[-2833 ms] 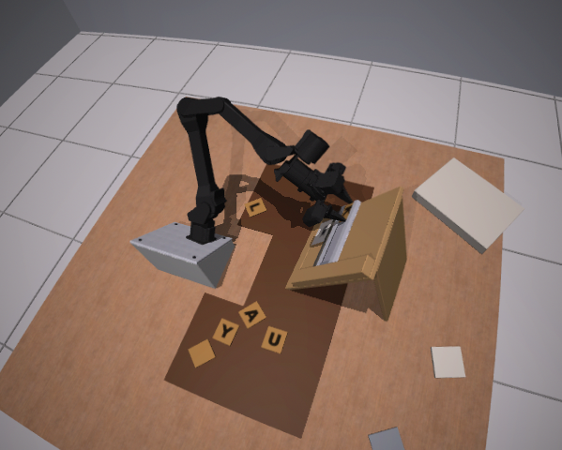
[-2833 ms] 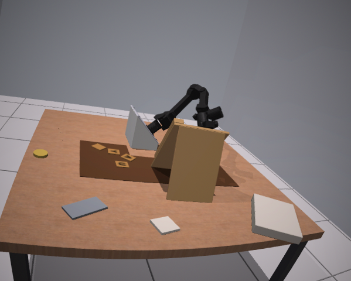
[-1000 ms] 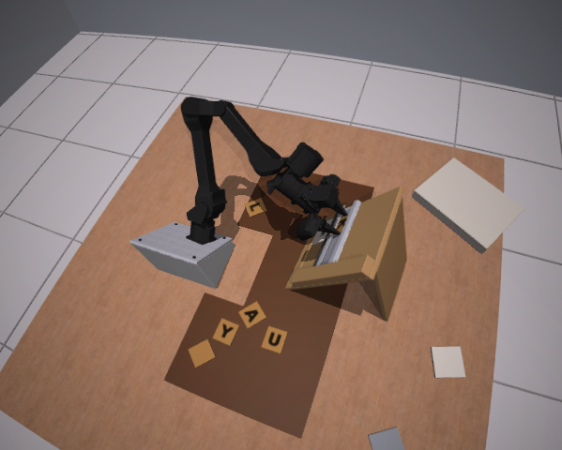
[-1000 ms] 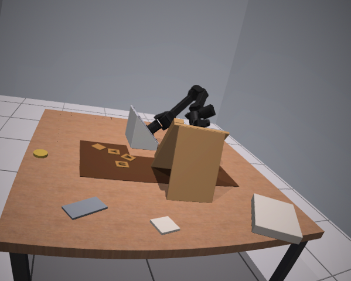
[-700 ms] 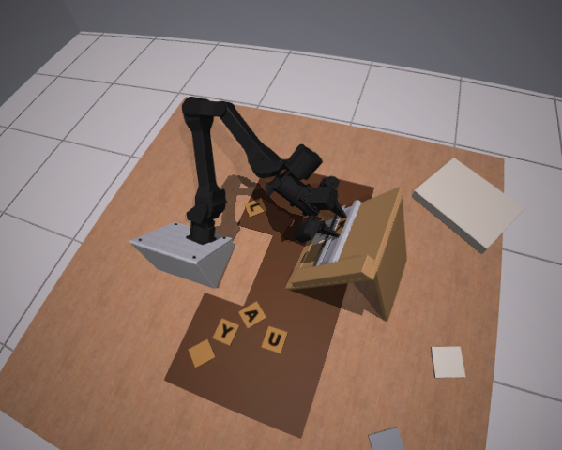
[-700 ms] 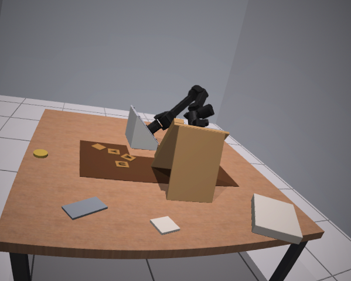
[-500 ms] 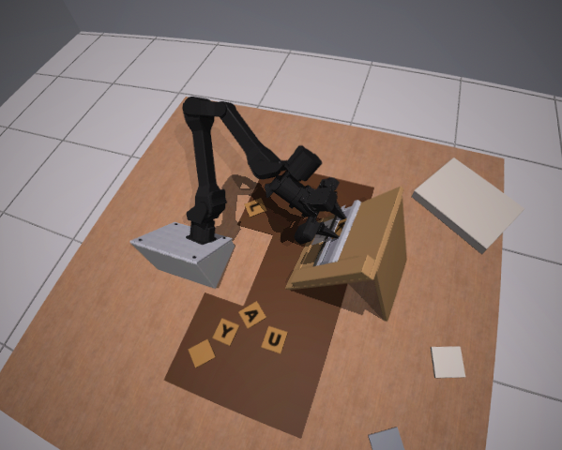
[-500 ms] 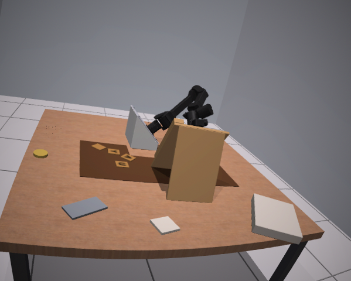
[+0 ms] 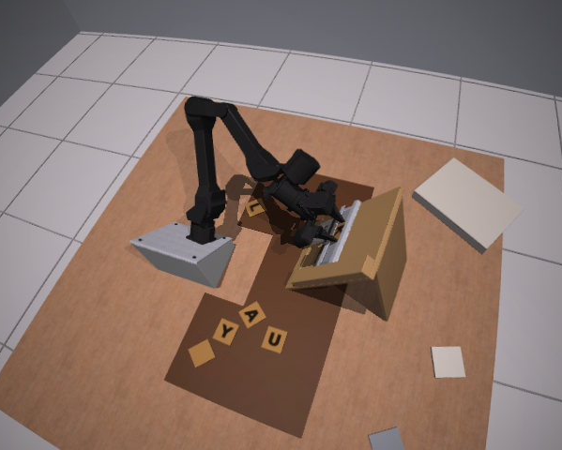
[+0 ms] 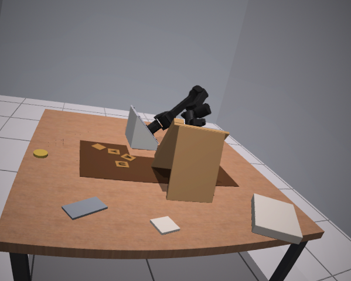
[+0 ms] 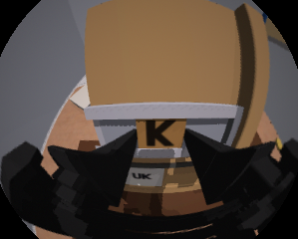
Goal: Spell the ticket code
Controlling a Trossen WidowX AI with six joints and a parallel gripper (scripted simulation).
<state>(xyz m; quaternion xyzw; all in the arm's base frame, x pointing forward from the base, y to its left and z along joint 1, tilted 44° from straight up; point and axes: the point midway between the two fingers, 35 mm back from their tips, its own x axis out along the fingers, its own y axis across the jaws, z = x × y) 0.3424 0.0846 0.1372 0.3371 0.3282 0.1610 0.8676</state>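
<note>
Gripper (image 11: 160, 142) clamped on K tile (image 11: 159, 133) at rail (image 11: 163, 112), centre frame; we judge a skewed push could jam it.

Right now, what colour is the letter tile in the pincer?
Tan with a black K, held in the pincer; the wrist view shows it best.

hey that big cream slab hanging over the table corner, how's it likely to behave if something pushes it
The cream slab looks flat, thick and rigid, so it would probably slide rather than roll or bend. One corner already juts past the table edge in the exterior view, so a shove outward might tip it off. Its broad footprint suggests it would not topple where it lies.
</note>
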